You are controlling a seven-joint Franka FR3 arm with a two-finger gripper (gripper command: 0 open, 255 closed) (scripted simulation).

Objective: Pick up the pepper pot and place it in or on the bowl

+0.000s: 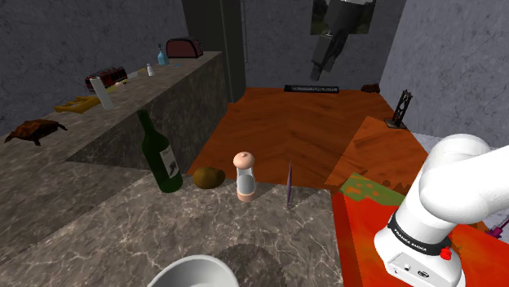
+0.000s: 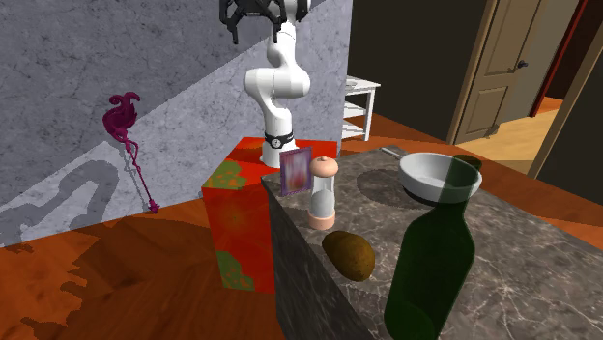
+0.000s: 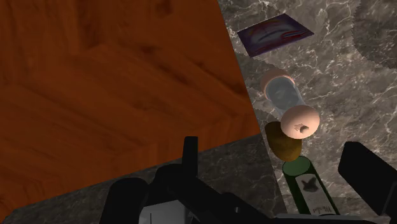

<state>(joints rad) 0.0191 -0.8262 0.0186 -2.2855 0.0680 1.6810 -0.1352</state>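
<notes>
Pepper pot (image 1: 245,174), pale pink at cap and foot with a clear greyish middle, standing upright on the marbled counter (image 1: 122,236), close to the edge that drops to the wooden floor (image 1: 277,122). On the shoulder view's left of the pot lies a brown oval fruit (image 1: 209,177), near it but not touching. Beyond the fruit stands a dark green bottle (image 1: 159,155). On the pot's other side a thin purple card (image 2: 295,172) stands upright on edge. The white bowl (image 2: 440,178) sits farther in on the counter, well apart from the pot. The gripper (image 3: 273,149) hangs high above the counter, its fingers spread wide and clasping nothing; in the wrist view, pot and fruit lie far below it. The white arm (image 2: 275,82) rises from a red patterned stand (image 2: 237,217) set against the counter's end.
</notes>
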